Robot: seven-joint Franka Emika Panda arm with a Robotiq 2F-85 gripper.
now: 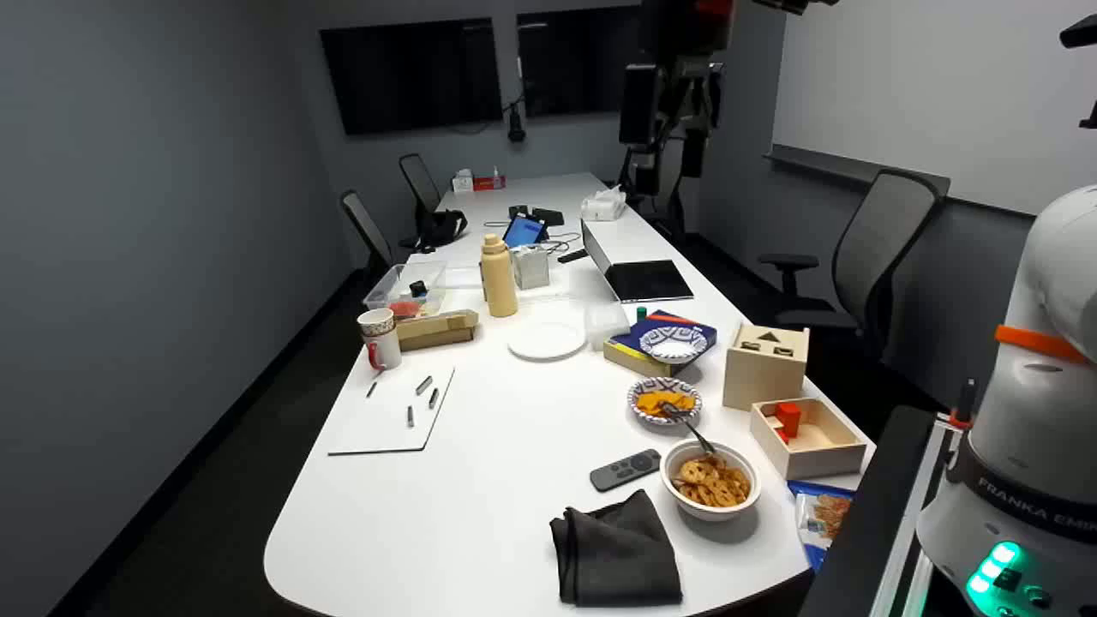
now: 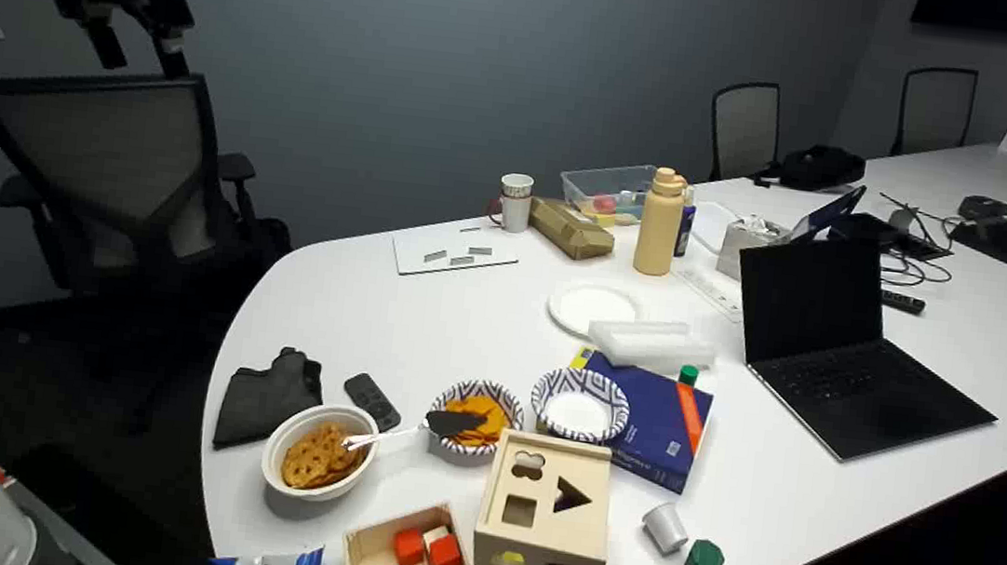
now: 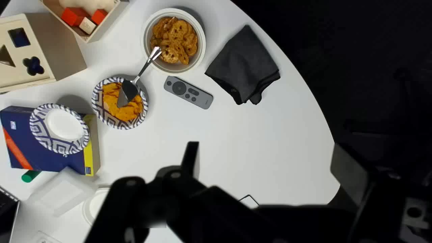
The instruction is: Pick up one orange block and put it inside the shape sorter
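Two fingers of the gripper stand wide apart, holding nothing, in the lower half of the wrist view. Further off, at upper left, the shape sorter rises just beside the shallow tray, so a hasty reach into that tray could knock its wall or the sorter's side, and a grasp off centre might catch the pale block lying just beside the orange block. That last looks small, solid and flat-faced, bright orange-red against bare wood, one of two such in the tray, near the frame's top edge.
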